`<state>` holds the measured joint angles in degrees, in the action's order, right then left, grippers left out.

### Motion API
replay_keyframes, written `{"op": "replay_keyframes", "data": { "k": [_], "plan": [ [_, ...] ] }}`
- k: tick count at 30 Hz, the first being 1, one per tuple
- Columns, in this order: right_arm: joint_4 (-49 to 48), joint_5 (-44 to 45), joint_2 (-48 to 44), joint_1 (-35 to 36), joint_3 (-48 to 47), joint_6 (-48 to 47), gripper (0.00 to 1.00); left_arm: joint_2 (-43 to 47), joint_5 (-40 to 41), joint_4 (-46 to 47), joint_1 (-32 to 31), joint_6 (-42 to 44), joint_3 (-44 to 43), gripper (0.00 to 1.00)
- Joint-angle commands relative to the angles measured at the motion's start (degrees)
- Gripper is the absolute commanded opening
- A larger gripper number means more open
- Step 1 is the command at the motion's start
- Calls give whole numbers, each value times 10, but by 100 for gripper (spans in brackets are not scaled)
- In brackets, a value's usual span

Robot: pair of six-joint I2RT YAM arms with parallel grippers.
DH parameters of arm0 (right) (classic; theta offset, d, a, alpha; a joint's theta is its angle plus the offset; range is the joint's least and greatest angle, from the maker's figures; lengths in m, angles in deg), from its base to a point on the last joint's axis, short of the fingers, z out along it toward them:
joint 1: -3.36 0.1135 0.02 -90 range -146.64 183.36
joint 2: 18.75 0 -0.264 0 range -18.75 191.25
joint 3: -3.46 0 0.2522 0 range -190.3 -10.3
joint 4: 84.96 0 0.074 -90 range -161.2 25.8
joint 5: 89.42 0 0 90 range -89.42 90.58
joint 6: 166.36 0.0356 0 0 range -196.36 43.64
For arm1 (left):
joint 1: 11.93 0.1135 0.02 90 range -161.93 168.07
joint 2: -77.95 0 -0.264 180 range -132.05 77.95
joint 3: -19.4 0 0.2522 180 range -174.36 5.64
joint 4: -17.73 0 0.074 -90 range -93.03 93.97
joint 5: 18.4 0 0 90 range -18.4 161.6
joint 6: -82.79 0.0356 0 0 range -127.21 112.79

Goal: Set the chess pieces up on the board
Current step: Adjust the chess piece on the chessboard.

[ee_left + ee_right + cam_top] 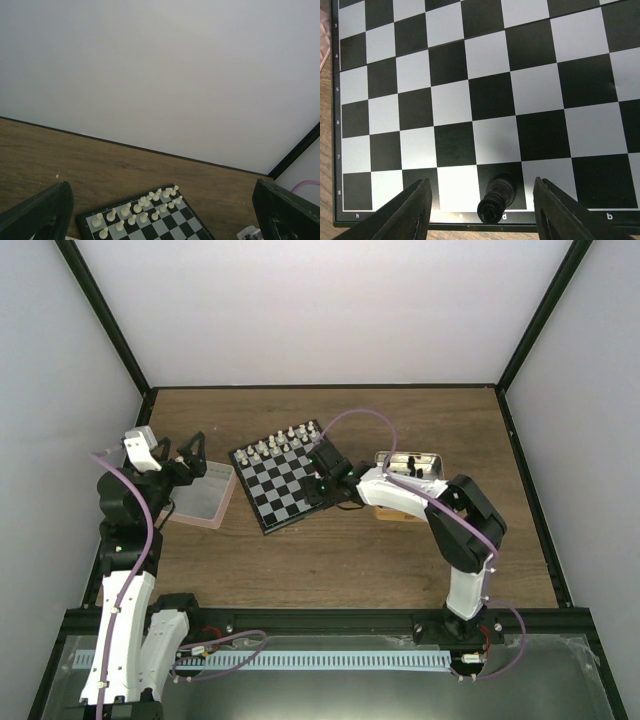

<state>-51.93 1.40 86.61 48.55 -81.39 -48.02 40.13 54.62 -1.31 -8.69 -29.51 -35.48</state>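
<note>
Right gripper (482,184) closing, straddling a black piece (497,197) that stands free on the board (450,100) edge square. Left gripper (161,185) gaping, holding nothing.

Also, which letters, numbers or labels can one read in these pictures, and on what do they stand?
"3", "4", "5", "6", "7", "8": printed down the left rim of the board, right wrist view.
"h", "d", "b": printed along its near rim; the other letters there are hidden or unreadable.
Top and left wrist views: no readable text.
</note>
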Motion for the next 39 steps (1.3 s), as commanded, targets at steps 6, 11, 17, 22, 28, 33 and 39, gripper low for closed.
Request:
{"op": "replay_keyframes", "data": {
  "k": [6,11,17,22,28,33,39],
  "plan": [
    [25,-12,51,-1,-36,-7,51,2,-1,3,4,4,3,100],
    [26,-16,57,-1,-43,-13,36,1,-2,4,4,4,3,100],
    [21,-21,57,-1,-43,-21,26,1,-1,4,4,5,3,100],
    [21,-38,57,2,-42,-27,17,2,-1,4,4,5,3,100],
    [11,-64,57,9,-42,-33,17,1,-2,3,4,4,4,100],
    [6,-76,66,12,-48,-33,17,1,-2,3,4,4,4,100],
    [2,-73,71,13,-52,-31,19,1,-2,4,4,4,4,100]
  ]
}}
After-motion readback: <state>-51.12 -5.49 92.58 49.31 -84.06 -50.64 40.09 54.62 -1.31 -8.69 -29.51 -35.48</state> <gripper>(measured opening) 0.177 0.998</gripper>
